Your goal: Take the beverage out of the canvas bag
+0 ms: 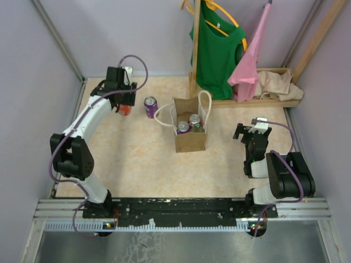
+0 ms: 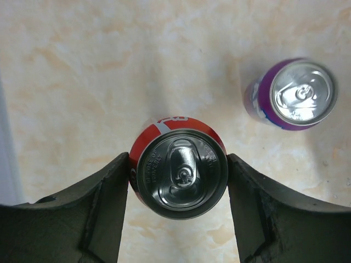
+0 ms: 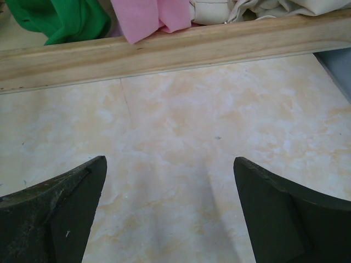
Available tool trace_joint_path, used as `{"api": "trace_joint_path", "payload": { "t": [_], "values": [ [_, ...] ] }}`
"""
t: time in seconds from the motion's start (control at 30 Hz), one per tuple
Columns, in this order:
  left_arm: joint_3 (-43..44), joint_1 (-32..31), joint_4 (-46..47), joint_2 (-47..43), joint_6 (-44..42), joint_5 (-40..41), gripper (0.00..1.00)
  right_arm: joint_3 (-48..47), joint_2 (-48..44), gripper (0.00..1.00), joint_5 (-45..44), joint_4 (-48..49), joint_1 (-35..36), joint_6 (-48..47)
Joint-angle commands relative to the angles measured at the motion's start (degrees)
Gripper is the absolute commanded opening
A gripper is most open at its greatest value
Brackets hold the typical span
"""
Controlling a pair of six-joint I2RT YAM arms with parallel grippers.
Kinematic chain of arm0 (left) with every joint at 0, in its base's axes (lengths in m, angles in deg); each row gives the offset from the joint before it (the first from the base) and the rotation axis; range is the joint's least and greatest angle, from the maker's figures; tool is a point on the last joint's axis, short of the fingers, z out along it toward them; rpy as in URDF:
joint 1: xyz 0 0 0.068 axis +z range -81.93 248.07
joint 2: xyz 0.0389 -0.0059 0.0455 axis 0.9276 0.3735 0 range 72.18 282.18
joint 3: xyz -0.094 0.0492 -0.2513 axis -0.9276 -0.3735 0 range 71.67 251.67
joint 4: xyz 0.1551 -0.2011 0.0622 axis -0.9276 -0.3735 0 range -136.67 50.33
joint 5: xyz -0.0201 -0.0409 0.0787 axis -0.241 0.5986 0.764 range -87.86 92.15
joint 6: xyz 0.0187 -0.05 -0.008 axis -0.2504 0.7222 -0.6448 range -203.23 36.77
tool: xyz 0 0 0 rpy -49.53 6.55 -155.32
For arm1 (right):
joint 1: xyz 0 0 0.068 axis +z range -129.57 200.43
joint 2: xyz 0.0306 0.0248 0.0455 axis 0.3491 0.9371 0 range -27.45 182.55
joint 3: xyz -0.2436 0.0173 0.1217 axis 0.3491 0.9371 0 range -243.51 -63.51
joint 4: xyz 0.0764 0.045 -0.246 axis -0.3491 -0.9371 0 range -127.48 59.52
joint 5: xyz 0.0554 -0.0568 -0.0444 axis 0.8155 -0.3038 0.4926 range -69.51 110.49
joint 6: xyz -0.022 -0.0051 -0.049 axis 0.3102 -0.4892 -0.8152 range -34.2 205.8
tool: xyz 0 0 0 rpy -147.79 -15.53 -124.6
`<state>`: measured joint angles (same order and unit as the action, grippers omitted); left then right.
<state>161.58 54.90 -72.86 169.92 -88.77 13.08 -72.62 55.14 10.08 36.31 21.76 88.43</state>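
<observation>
1. Between the fingers of the left gripper (image 2: pixel 178 170) sits the red can (image 2: pixel 181 172), over the far-left part of the table (image 1: pixel 137 159), well apart from the canvas bag (image 1: pixel 190 142); the jaws press its two sides, gripping it.
2. Risk: the hold is on a curved wall, so a slack grip or a release above the table could let it slip or tip; a sideways swing could knock the purple can (image 2: pixel 296 93) nearby.
3. Its long axis stands vertical; lid and tab face up.
4. Two cans (image 1: pixel 183 127) stand inside the bag; the right gripper (image 3: pixel 170 181) hangs open over the table.
</observation>
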Motion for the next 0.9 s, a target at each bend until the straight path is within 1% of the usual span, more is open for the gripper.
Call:
{"api": "trace_joint_path", "payload": {
  "t": [0.0,0.13,0.4,0.5,0.63,0.87],
  "values": [
    [-6.7,-0.8,15.3,-4.3,5.6,0.7,0.0,-1.2,0.0,0.99,-0.2,2.9,-0.1,0.0],
    [-11.1,-0.5,22.2,-4.0,6.7,1.5,0.0,-1.2,0.0,0.99,-0.2,3.0,-0.1,0.0],
    [-15.1,2.0,29.5,-2.1,13.2,1.0,0.0,-1.2,0.0,0.99,-0.2,2.9,-0.1,0.0],
    [-14.5,2.6,29.5,-0.7,14.5,0.2,0.0,-1.2,0.0,0.99,-0.2,2.9,-0.1,0.0],
    [-12.0,2.9,27.0,1.7,15.9,-2.5,0.0,-1.2,0.0,0.99,-0.1,2.9,-0.1,0.0],
    [-10.3,3.1,26.6,4.8,18.2,-6.1,0.0,-1.2,0.0,0.99,-0.1,2.9,-0.1,0.1]
  ]
}}
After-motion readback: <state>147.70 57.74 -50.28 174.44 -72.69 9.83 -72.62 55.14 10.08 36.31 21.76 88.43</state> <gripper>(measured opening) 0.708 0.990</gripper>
